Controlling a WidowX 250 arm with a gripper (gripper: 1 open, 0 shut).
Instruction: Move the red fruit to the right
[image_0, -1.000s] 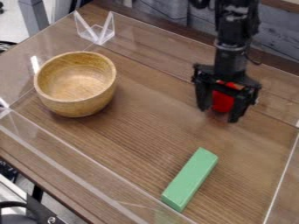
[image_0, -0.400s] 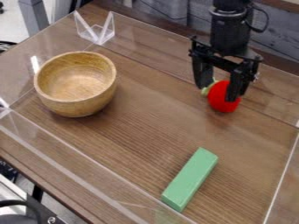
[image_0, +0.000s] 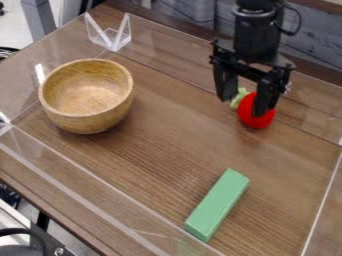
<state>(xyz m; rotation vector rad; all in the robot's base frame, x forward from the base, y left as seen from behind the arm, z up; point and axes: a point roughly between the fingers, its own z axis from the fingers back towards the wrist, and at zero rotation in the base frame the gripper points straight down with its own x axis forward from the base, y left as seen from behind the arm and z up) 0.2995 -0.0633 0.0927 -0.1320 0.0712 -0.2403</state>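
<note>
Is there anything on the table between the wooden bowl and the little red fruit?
Nothing: in the camera view, only bare table separates the wooden bowl and red fruit.

Gripper (image_0: 251, 88): black, matt, hard-looking fingers, plastic or metal not distinguishable. Just below and beside its fingertips, the red fruit (image_0: 257, 113) looked matt, with a duller green top. Well to the camera-left of the gripper, the bowl (image_0: 87, 95) was pale wood, visible grain, satin finish. Table (image_0: 160, 160) under it all: dark wood-grain, low sheen. Nearer the camera than the gripper, green block (image_0: 218, 204): matt, smooth. Surrounding walls (image_0: 80, 205): clear, shiny acrylic-like sheet.
</note>
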